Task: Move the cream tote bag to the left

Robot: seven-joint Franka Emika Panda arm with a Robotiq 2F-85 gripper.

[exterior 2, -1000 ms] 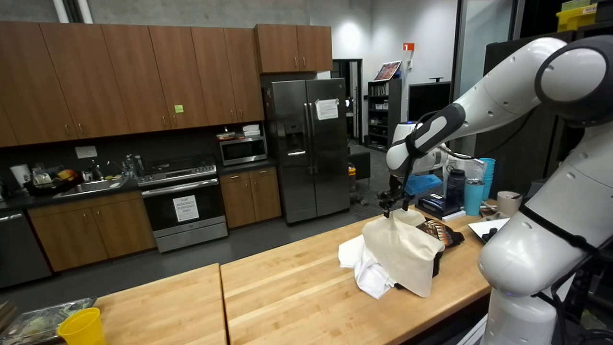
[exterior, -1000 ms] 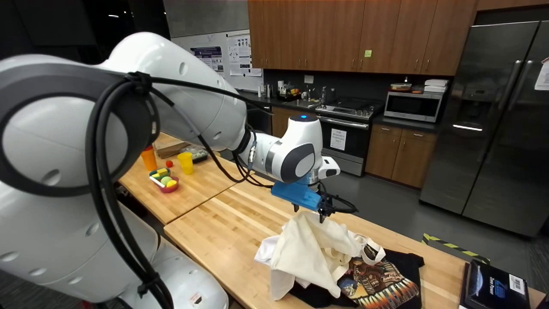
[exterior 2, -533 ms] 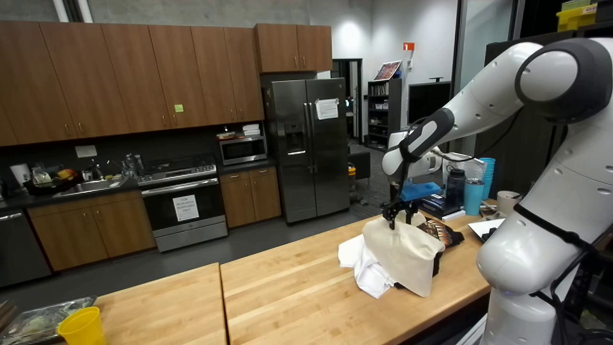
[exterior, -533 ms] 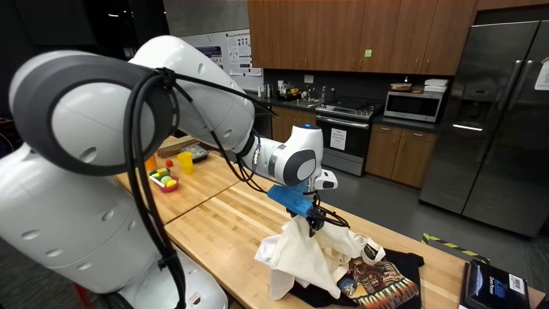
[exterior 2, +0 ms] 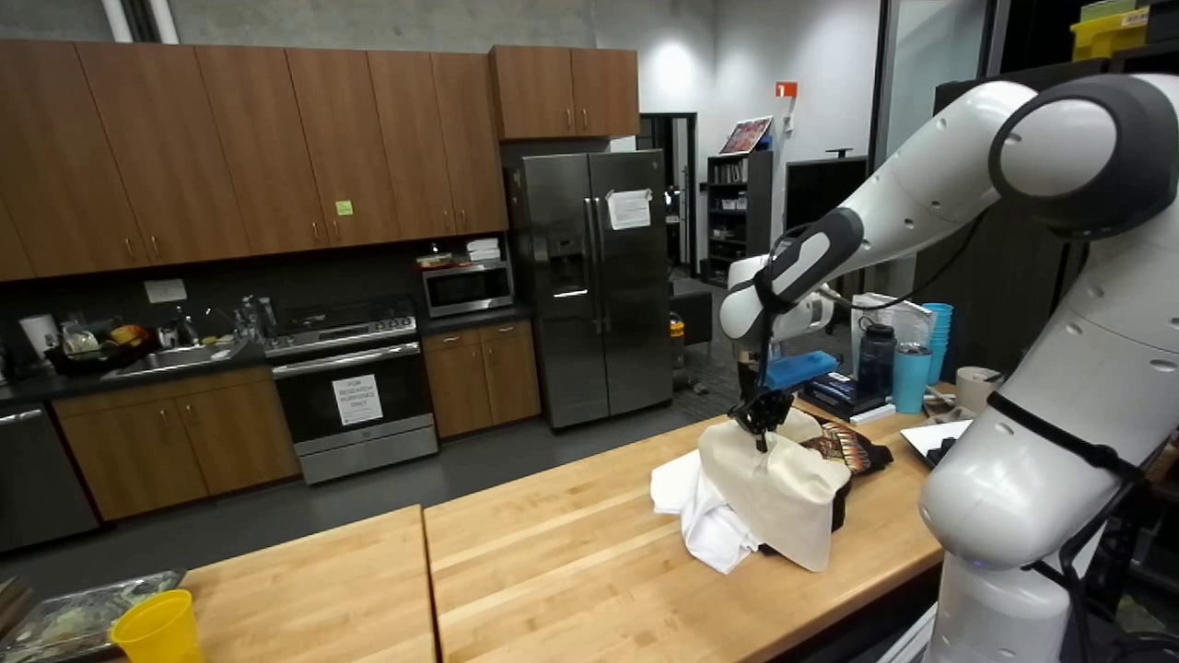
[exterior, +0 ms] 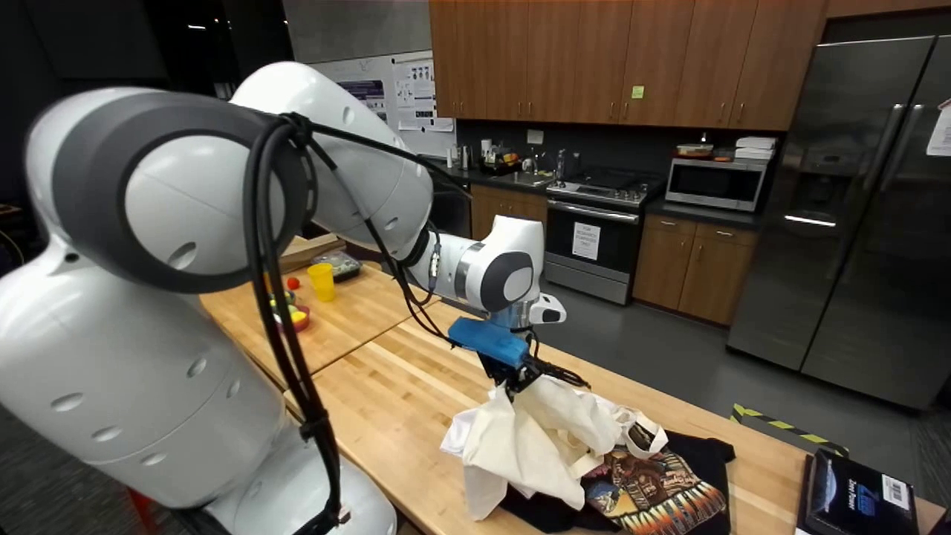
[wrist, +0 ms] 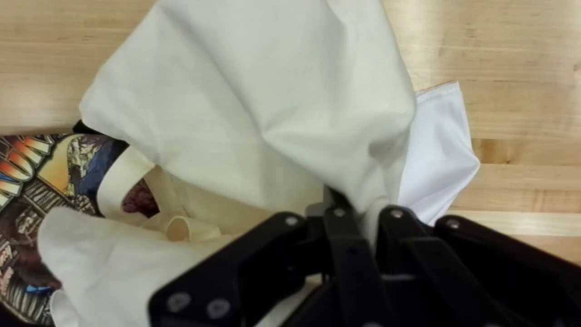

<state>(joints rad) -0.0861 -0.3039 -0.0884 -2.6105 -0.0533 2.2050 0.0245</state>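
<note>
Cream tote bag pinched between black fingers

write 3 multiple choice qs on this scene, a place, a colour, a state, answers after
1. Where does the black printed cloth lie?
A. in the sink
B. partly under the cream tote bag
C. on the microwave

2. Which colour is the cup at an exterior view's lower left?
A. blue
B. red
C. yellow

3. How is the hand?
A. closed on the bag
B. wide open
C. closed on the cup

1 B, the bag overlaps it in both exterior views
2 C, its wall shows yellow
3 A, cream fabric is pinched between the fingers in the wrist view
</note>
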